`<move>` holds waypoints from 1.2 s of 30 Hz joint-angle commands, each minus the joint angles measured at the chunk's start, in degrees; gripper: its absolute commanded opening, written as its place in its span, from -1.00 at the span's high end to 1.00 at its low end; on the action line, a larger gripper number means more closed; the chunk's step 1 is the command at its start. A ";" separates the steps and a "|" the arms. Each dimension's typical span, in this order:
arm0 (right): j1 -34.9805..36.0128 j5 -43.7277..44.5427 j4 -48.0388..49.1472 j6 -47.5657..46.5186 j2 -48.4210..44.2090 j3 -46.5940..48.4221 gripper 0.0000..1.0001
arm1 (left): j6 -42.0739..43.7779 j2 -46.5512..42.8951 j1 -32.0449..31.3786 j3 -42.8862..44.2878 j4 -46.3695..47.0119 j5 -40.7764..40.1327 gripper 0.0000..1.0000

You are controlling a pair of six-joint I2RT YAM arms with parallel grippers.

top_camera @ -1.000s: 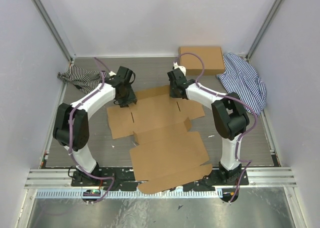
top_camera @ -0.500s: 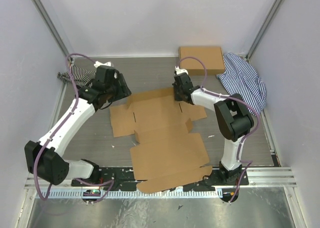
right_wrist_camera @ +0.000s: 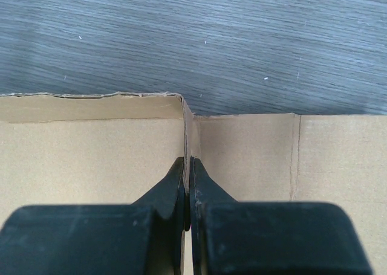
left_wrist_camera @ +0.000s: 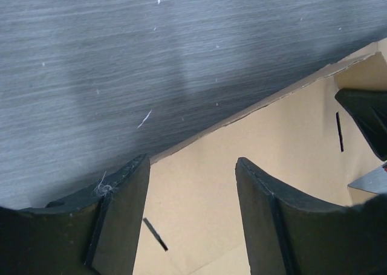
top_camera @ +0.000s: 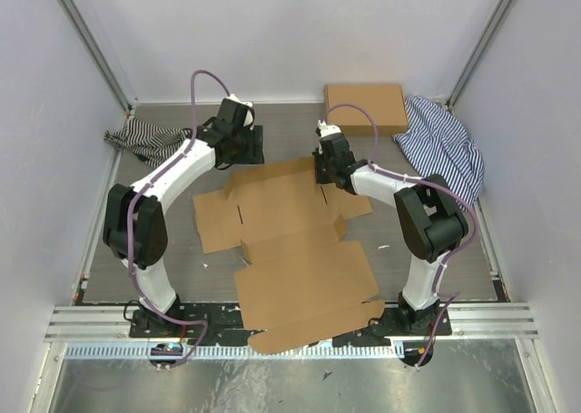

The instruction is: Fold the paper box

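Observation:
The paper box point(top_camera: 281, 240) lies unfolded and mostly flat in the middle of the table, brown with slits and crease lines. My right gripper point(top_camera: 324, 170) is at its far right corner, shut point(right_wrist_camera: 187, 165) on a thin flap of the paper box point(right_wrist_camera: 254, 154) that stands upright between the fingers. My left gripper point(top_camera: 243, 150) hovers over the far left edge of the sheet. Its jaws point(left_wrist_camera: 192, 166) are wide open with nothing between them, only the cardboard panel point(left_wrist_camera: 266, 136) and a slit below.
A second, neat brown cardboard box point(top_camera: 366, 107) lies at the back right. One striped cloth point(top_camera: 445, 150) lies bunched by the right wall and another point(top_camera: 143, 141) at the back left. The near flap of the sheet overhangs the rail point(top_camera: 109, 320) between the arm bases.
My left gripper opened wider and swung up and toward the far edge. The right gripper stayed shut on the flap, barely shifting.

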 commanded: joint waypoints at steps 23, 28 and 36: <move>0.07 -5.16 -0.38 -1.35 -0.16 3.94 0.90 | 13.69 3.08 -2.22 -9.01 15.92 3.81 -0.27; 0.07 -4.73 -1.77 -1.52 0.08 4.75 0.86 | 15.40 2.28 -2.88 -11.66 17.31 4.63 -0.15; 0.07 -6.43 -5.99 -0.14 1.37 7.69 0.44 | 17.10 1.61 -4.98 -14.62 17.00 2.45 0.53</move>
